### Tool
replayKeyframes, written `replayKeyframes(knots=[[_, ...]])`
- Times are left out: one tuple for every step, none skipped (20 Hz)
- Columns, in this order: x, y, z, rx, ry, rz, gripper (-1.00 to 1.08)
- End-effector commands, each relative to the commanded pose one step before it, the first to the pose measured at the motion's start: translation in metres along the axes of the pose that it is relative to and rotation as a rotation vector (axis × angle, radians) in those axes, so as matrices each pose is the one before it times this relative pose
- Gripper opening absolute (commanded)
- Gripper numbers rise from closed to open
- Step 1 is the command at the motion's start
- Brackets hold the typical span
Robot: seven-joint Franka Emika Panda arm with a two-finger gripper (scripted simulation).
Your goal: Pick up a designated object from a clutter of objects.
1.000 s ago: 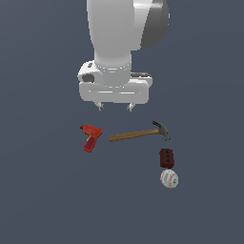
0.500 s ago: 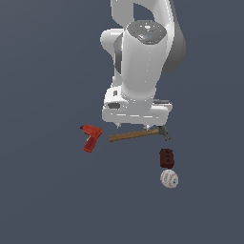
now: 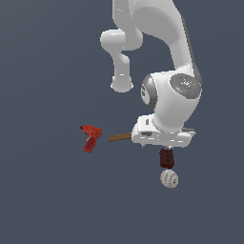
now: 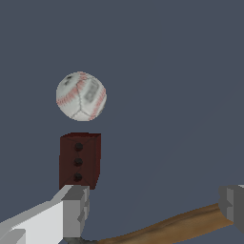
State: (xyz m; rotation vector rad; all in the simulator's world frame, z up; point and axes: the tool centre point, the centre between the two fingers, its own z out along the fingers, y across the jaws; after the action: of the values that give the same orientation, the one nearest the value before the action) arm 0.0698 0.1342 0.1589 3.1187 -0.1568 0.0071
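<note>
The designated object, a dark red-brown block [image 3: 166, 157] with three dark holes on its face [image 4: 79, 161], lies between the hammer and the white baseball [image 3: 168, 178] [image 4: 81, 96]. My gripper [image 3: 162, 144] [image 4: 152, 205] is open and holds nothing. It hovers low over the hammer's head end, just short of the block. One fingertip [image 4: 74, 207] is close beside the block's near edge, and the other fingertip [image 4: 232, 202] is far off to the side. The hammer's wooden handle [image 3: 120, 137] [image 4: 176, 225] runs under the fingers. The hand hides the hammer's head in the exterior view.
A red power drill [image 3: 90, 137] lies at the exterior view's left, beyond the end of the hammer handle. The baseball almost touches the block's far side. The floor is a plain dark grey surface.
The arm has swung toward the exterior view's right and dropped lower. The hand now covers the hammer's head and sits just above the block.
</note>
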Motion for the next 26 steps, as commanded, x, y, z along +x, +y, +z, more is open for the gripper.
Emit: replayKeyframes(knots=[[-0.00036,-0.02270,0.02120,0.00389,0.00019,0.00758,1.00],[-0.00076,-0.00780,0.00747,0.00152,-0.00048,0.00226,1.00],[-0.00091,-0.00724,0.00701,0.00151,-0.00052,0.00215,1.00],[-0.00099,-0.00662,0.00654,0.00154,-0.00056,0.00211,1.00],[-0.00107,-0.00610,0.00606,0.00146,-0.00056,0.00194,1.00],[-0.00109,-0.00552,0.00556,0.00142,-0.00057,0.00184,1.00],[-0.00112,-0.00505,0.00506,0.00124,-0.00052,0.00158,1.00],[-0.00105,-0.00441,0.00455,0.00124,-0.00054,0.00157,1.00],[-0.00103,-0.00396,0.00403,0.00102,-0.00046,0.00127,1.00],[-0.00089,-0.00332,0.00350,0.00102,-0.00047,0.00126,1.00],[-0.00085,-0.00292,0.00298,0.00072,-0.00034,0.00089,1.00],[-0.00067,-0.00229,0.00244,0.00072,-0.00035,0.00089,1.00],[-0.00053,-0.00176,0.00190,0.00059,-0.00029,0.00072,1.00],[-0.00055,-0.00159,0.00136,0.00000,0.00000,0.00000,1.00],[-0.00010,-0.00049,0.00082,0.00059,-0.00029,0.00072,1.00],[-0.00011,-0.00032,0.00027,0.00000,0.00000,0.00000,1.00],[-0.00021,0.00112,-0.00101,-0.00069,-0.00114,-0.00173,1.00],[-0.00001,-0.00001,0.00040,0.00000,0.00000,0.00000,1.00],[-0.00003,-0.00004,0.00120,0.00000,0.00000,0.00000,1.00],[-0.00005,-0.00006,0.00200,0.00000,0.00000,0.00000,1.00],[-0.00007,-0.00008,0.00279,0.00000,0.00000,0.00000,1.00],[-0.00011,-0.00010,0.00358,0.00000,0.00000,0.00000,1.00],[-0.00014,-0.00011,0.00435,0.00000,0.00000,0.00000,1.00],[-0.00006,0.00019,0.00482,0.00022,0.00039,0.00052,1.00],[-0.00022,-0.00013,0.00584,0.00000,0.00000,0.00000,1.00],[-0.00024,-0.00014,0.00623,0.00000,0.00000,0.00000,1.00]])
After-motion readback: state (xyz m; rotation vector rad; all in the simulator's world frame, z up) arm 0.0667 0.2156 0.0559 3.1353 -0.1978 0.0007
